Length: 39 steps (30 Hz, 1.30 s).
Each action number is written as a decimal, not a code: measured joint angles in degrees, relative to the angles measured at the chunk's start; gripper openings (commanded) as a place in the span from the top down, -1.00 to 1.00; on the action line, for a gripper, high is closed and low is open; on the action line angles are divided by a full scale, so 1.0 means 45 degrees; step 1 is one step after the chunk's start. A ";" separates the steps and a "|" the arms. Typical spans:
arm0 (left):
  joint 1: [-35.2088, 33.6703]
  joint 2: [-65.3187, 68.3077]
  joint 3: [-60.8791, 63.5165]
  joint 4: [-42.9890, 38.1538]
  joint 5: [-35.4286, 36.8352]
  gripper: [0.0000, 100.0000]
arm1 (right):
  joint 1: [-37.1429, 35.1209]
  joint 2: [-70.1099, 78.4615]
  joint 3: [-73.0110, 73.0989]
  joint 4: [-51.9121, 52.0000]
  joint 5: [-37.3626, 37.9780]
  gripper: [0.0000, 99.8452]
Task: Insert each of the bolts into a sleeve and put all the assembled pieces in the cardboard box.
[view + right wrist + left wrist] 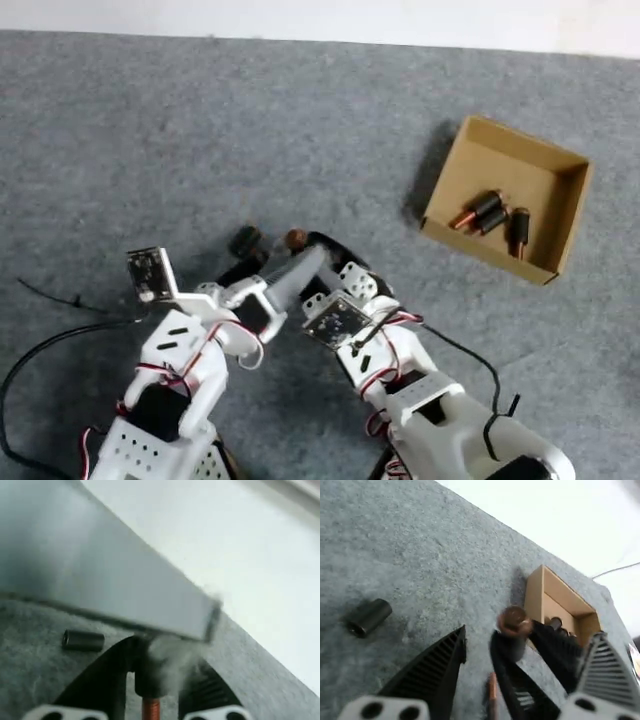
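While the left gripper stands spread wide, the right gripper pinches a sleeved copper bolt, a loose sleeve lies nearby and assembled pieces sit in the cardboard box.

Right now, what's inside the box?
Three sleeved bolts lie in the box: two side by side, one apart. Each sleeve hides most of its bolt.

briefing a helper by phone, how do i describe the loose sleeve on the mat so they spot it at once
Start at the cardboard box, then cross the grey mat past the arms' fingers to the side away from the box. There a short black sleeve lies on its side, alone. Unlike the pieces in the box, it is hollow, with no copper bolt in it.
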 measured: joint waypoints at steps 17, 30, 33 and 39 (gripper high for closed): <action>-0.4063 0.0000 0.0000 -0.1700 0.2696 0.28 | 0.6720 0.0020 -0.1016 0.1465 -0.4884 0.99; -0.3829 0.0000 0.0000 -0.1739 0.2442 0.28 | 1.0022 0.5021 -1.5023 1.3363 -0.6662 0.98; -0.3829 0.0000 0.0000 -0.1739 0.2442 0.28 | 1.0022 0.6974 -1.6449 1.4379 -0.5978 0.98; -0.3829 0.0000 0.0000 -0.1739 0.2110 0.28 | 1.0471 1.0647 -1.8813 1.6020 -0.5236 0.97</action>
